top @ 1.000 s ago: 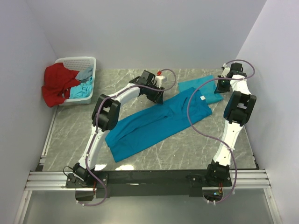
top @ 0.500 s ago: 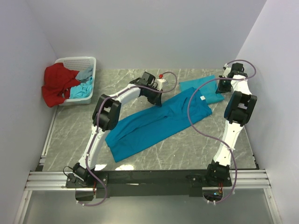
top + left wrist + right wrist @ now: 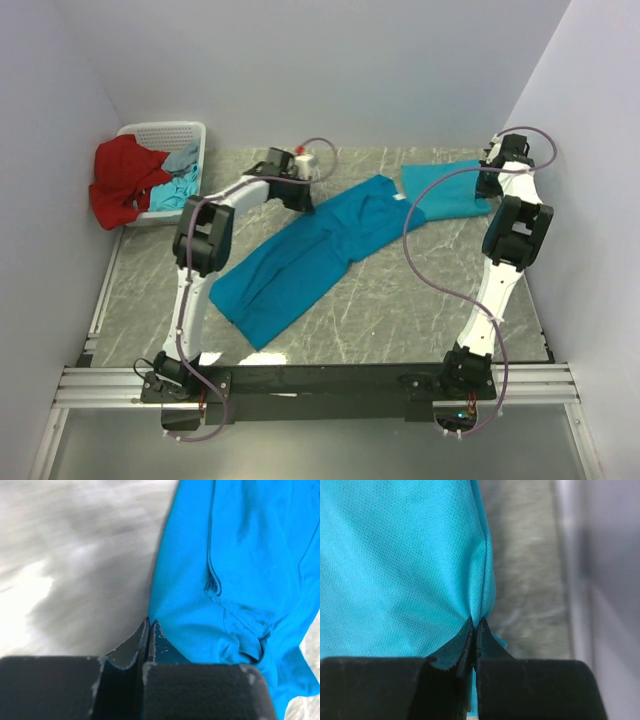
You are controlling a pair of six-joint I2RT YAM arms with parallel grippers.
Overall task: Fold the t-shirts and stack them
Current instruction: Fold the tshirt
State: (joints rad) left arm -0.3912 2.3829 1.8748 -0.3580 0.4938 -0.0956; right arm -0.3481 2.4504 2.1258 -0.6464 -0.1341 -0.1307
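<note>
Robot lab cell, white walls (image 3: pixel 300 70), marble tabletop (image 3: pixel 380 312)

A grey marble-patterned tabletop (image 3: pixel 420 300) fills the middle of the top view. It is enclosed by plain pale walls: a back wall (image 3: pixel 330 70) across the top, a left wall (image 3: pixel 40 220), and a right wall (image 3: pixel 595 170). An aluminium rail (image 3: pixel 330 385) runs along the bottom. The light is even and soft.
</note>
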